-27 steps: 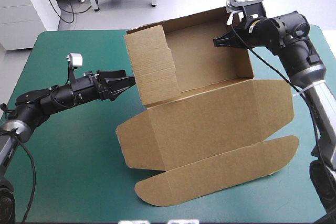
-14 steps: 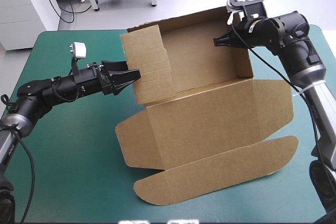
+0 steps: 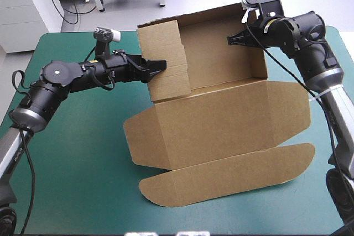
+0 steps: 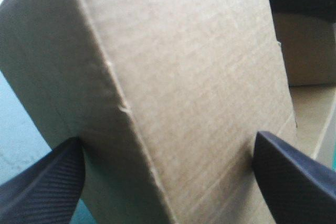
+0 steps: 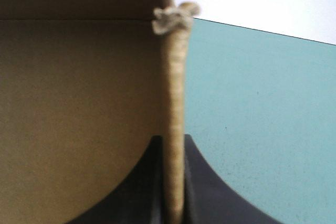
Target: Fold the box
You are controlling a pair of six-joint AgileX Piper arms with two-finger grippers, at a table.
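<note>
Pinching a raised wall of the brown box (image 3: 221, 128), my right gripper (image 3: 229, 41) is clamped on the board. My left gripper (image 3: 160, 66) stands spread, straddling the box's upright left wall mid-table.

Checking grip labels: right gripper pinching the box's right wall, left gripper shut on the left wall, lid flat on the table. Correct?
No: the left gripper is open, its fingers apart either side of the left wall of the box, per the left wrist view. The right gripper pinch and flat lid stand.

Black arms (image 3: 72, 75), fin-fingered end effectors (image 3: 160, 66)
</note>
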